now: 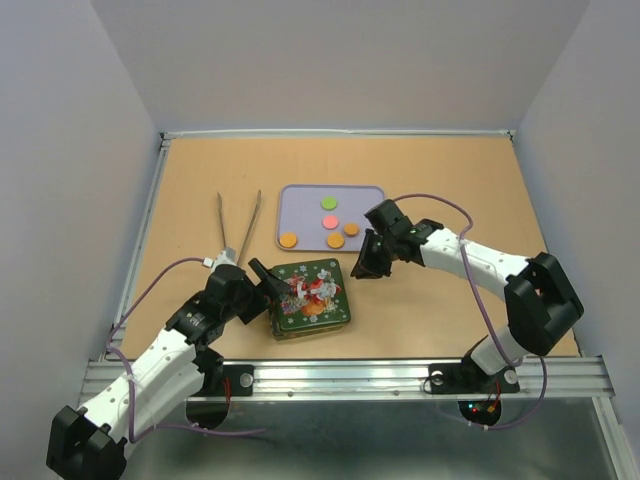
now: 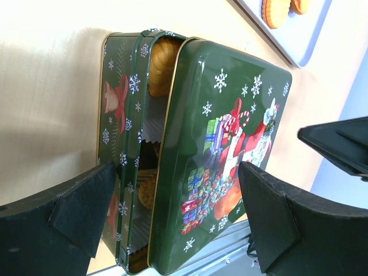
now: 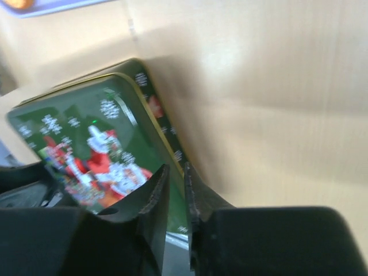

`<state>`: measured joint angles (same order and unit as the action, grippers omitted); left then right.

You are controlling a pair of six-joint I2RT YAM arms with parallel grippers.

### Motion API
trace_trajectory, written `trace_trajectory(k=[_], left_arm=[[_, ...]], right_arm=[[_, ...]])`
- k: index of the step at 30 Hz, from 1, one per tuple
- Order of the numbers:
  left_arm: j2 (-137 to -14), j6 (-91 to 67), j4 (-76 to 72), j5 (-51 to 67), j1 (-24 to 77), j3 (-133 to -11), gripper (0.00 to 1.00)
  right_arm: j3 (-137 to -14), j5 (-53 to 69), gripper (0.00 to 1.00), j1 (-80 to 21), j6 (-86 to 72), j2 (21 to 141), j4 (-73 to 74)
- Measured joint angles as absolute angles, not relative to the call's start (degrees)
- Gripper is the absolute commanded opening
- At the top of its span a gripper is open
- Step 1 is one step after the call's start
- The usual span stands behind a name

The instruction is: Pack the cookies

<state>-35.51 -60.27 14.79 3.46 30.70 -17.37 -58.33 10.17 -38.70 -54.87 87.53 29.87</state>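
Note:
The cookies [image 1: 335, 240] lie on a lavender tray [image 1: 300, 192]: three orange, one green [image 1: 328, 203] and one pink. More orange cookies [image 2: 163, 57] sit in paper cups inside the green Christmas tin [image 1: 282, 331]. Its lid [image 2: 230, 138] rests askew over the base, leaving a gap on the left. My left gripper [image 1: 266, 284] is open at the tin's left side, its fingers [image 2: 80, 213] straddling the tin [image 2: 122, 144]. My right gripper [image 1: 368, 262] hovers by the tin's far right corner. In the right wrist view it [image 3: 176, 179] is nearly shut, with only a thin slit and nothing in it.
Metal tongs [image 1: 238, 225] lie left of the tray. The table's near edge is a metal rail [image 1: 350, 375] carrying both arm bases. White walls enclose the wooden table on three sides.

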Motion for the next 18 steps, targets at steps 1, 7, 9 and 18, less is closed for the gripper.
trace_trajectory(k=[1, 7, 9, 18], left_arm=[[-35.51, -60.23, 14.79, 3.49, 30.70, -17.37, 0.99], [-35.53, -59.77, 14.74, 3.68, 30.70, -17.37, 0.99], [-35.59, -59.68, 14.70, 3.68, 30.70, -17.37, 0.99], [-36.75, -59.00, 14.11, 3.70, 30.70, -17.37, 0.98]], right_arm=[[-58.33, 9.78, 0.18, -38.70, -54.83, 88.03, 30.13], [-58.26, 8.97, 0.12, -38.70, -54.59, 91.29, 31.55], [-58.13, 8.99, 0.12, -38.74, -54.63, 92.09, 31.55], [-59.53, 10.13, 0.12, -42.50, -54.83, 96.27, 32.23]])
